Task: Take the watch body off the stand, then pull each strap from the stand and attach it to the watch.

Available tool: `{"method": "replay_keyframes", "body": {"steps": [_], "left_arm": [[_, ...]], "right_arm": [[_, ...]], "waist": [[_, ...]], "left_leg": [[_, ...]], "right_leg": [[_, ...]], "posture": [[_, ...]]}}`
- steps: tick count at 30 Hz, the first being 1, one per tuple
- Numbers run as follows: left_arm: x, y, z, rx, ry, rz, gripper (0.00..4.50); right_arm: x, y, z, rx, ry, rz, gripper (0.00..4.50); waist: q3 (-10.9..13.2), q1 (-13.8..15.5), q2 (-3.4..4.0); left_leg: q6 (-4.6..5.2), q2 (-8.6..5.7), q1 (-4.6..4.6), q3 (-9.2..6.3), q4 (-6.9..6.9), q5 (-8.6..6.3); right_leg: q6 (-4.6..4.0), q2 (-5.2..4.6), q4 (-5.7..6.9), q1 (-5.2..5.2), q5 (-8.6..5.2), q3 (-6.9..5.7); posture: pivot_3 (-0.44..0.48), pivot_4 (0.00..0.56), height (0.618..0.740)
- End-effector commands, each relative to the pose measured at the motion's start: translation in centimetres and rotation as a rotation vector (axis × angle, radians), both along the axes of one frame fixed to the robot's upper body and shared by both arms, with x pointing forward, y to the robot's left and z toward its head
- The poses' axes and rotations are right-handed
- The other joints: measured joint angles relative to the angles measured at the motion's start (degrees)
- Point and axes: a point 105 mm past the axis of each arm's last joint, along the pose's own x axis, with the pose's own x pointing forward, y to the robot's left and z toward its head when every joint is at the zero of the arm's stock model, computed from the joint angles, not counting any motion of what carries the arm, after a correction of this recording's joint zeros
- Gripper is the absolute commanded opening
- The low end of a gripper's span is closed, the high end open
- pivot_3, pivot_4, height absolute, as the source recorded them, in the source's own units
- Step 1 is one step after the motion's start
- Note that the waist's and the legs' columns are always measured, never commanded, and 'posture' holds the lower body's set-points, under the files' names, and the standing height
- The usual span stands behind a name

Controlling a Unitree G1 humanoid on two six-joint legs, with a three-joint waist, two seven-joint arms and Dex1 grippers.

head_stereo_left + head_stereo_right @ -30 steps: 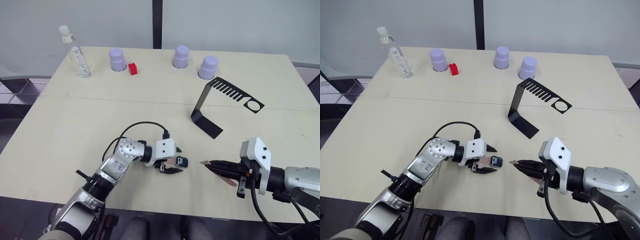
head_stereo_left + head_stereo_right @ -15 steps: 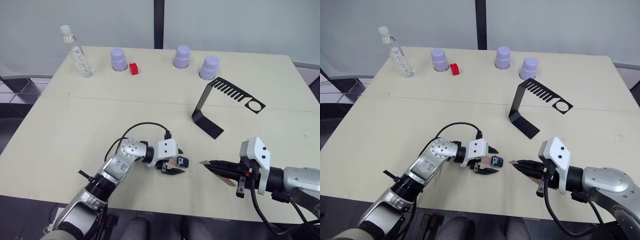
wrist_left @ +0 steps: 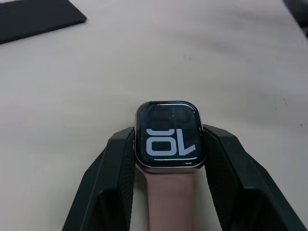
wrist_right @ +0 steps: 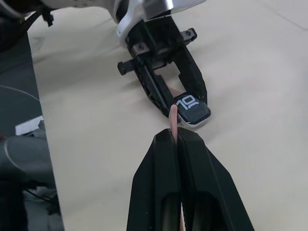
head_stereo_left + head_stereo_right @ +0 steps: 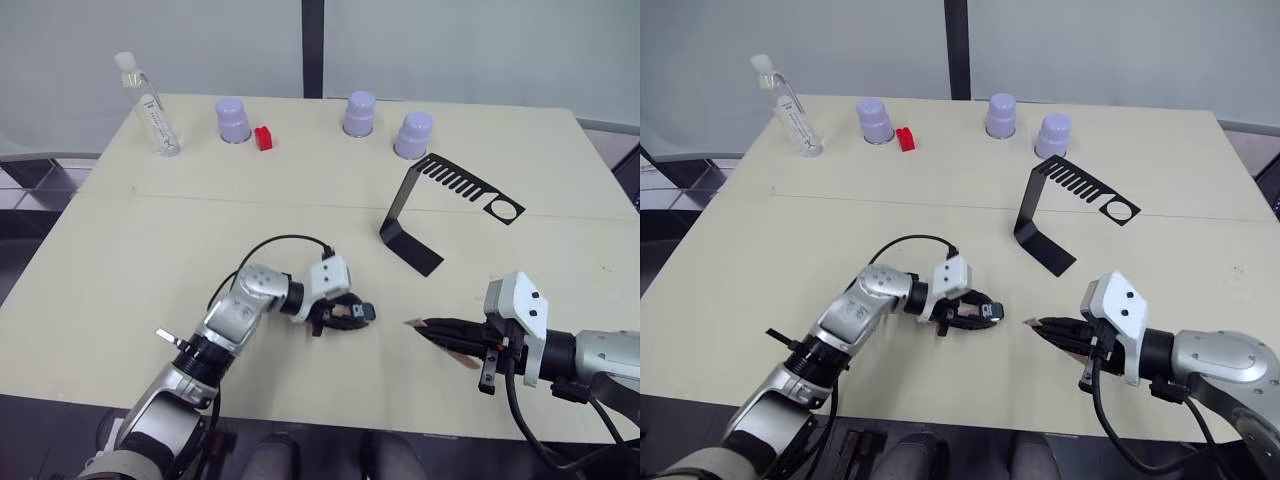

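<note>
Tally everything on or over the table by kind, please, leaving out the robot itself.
Purple cups: 3
Red block: 1
Clear bottle: 1
Black stand: 1
Watch body: 1
Pink straps: 2, one on the watch, one in the right tool
Total: 9

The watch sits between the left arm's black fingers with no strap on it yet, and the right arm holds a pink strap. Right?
Not quite: the watch already has one pink strap attached, as the left wrist view shows. The rest holds; the right end effector grips the other strap.
</note>
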Motion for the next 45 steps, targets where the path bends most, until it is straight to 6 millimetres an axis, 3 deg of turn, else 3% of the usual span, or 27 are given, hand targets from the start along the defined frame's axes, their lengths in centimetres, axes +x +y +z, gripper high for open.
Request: {"method": "replay_keyframes", "body": {"steps": [1,5,11,17,24,37,45], "left_arm": [[0.0,0.3,2.3,-0.081,0.169,-0.015,1.58],[-0.1,1.2,3.1,-0.097,0.298,-0.031,1.58],[0.0,1.9,4.1,-0.126,0.345,-0.044,1.58],[0.5,1.9,4.4,-0.151,0.368,-0.025,1.58],[1.0,2.1,4.8,-0.162,0.381,-0.02,1.58],[0.8,3.0,4.5,-0.164,0.404,-0.008,1.58],[0.8,2.4,4.9,-0.182,0.403,-0.014,1.58]], "right_arm": [[0.1,1.1,0.3,-0.084,-0.128,0.091,0.0],[1.5,1.7,0.2,-0.172,-0.251,0.112,0.0],[3.4,1.8,0.9,-0.232,-0.394,0.084,0.0],[3.3,2.3,0.2,-0.259,-0.428,0.114,0.0],[4.3,3.0,0.8,-0.262,-0.506,0.11,0.0],[3.4,3.5,0.5,-0.261,-0.503,0.154,0.0],[3.8,3.7,0.7,-0.244,-0.524,0.132,0.0]], "waist": [[0.0,-0.15,0.0],[0.0,-0.45,0.0],[0.0,-0.19,0.0],[0.0,-0.08,0.0],[0.0,-0.52,0.0],[0.0,-0.27,0.0],[0.0,-0.27,0.0]], "left_leg": [[0.0,-0.01,0.0,0.0,0.0,0.0],[0.0,-0.23,0.02,0.01,-0.01,0.0],[-0.01,-0.18,0.0,-0.03,0.06,0.01],[-0.01,-0.17,-0.07,-0.08,0.15,0.0],[-0.03,-0.31,-0.03,-0.04,0.15,0.01],[-0.02,-0.35,-0.04,-0.05,0.19,0.01],[-0.02,-0.35,-0.04,-0.05,0.22,0.01]], "right_leg": [[0.0,0.01,0.01,-0.01,0.0,0.01],[-0.01,0.02,0.07,-0.04,-0.01,0.05],[-0.01,-0.04,0.13,-0.07,-0.01,0.06],[0.0,-0.09,0.15,-0.07,-0.01,0.04],[0.0,-0.03,0.22,-0.08,-0.01,0.05],[0.0,-0.08,0.25,-0.09,-0.01,0.05],[0.0,-0.08,0.3,-0.09,-0.01,0.05]], "posture": [[0.0,0.15,0.74],[0.0,0.15,0.74],[0.0,0.15,0.74],[0.0,0.15,0.74],[0.0,0.15,0.74],[0.0,0.15,0.74],[0.0,0.15,0.74]]}}
